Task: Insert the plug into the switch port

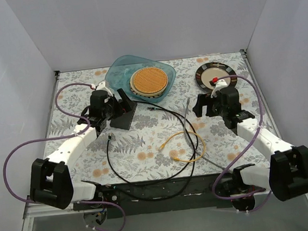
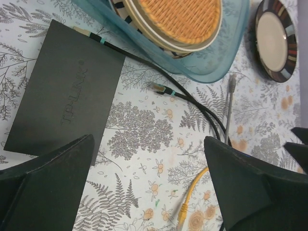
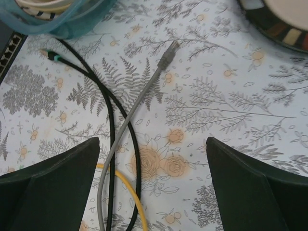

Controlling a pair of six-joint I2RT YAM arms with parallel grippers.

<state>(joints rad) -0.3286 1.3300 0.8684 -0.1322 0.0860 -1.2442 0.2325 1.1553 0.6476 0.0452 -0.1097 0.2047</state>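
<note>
Beside the blue tray, flat matte-black switch, faint lettering

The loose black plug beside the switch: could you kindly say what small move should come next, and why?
Probably lower the left gripper onto the black plug and close. That gripper and the right gripper stand open and empty; the plug lies on the cloth, apart from the switch.

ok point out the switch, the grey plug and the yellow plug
switch [image 2: 65,96]: left wrist view, middle of its top face
grey plug [image 3: 170,52]: right wrist view, connector body
yellow plug [image 2: 183,210]: left wrist view, connector tip
</note>
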